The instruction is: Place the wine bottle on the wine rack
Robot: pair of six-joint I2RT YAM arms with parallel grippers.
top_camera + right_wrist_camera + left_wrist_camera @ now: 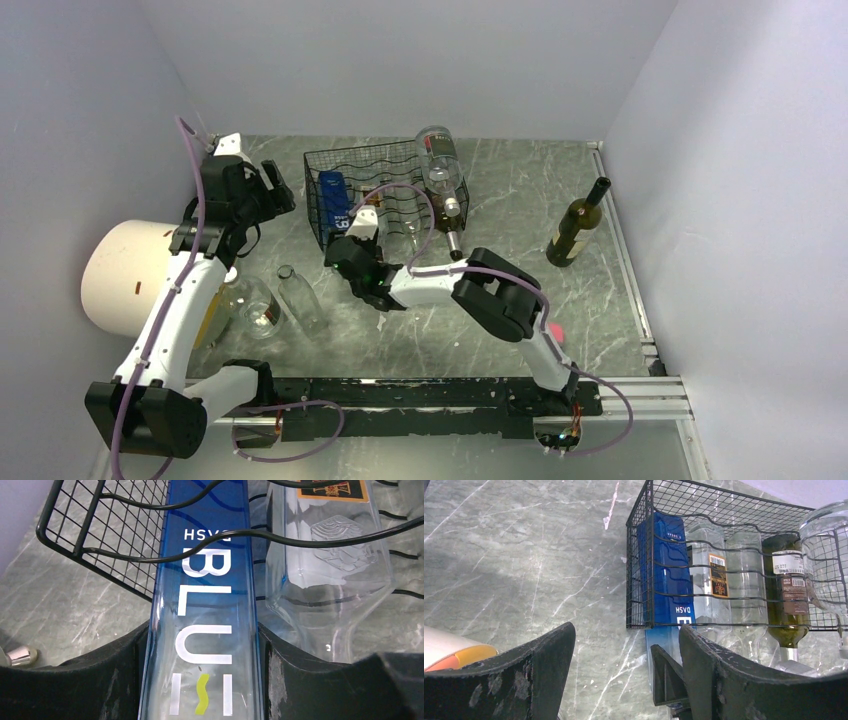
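Wine bottle [202, 605] lettered "BLU", inside wine rack [85, 527]

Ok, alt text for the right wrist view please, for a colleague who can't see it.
A blue bottle with white lettering, clamped in the right gripper, reaches under the wavy rods of the black wine rack. A clear bottle lies in the rack beside it, on the image's right; grey marble table shows at left.
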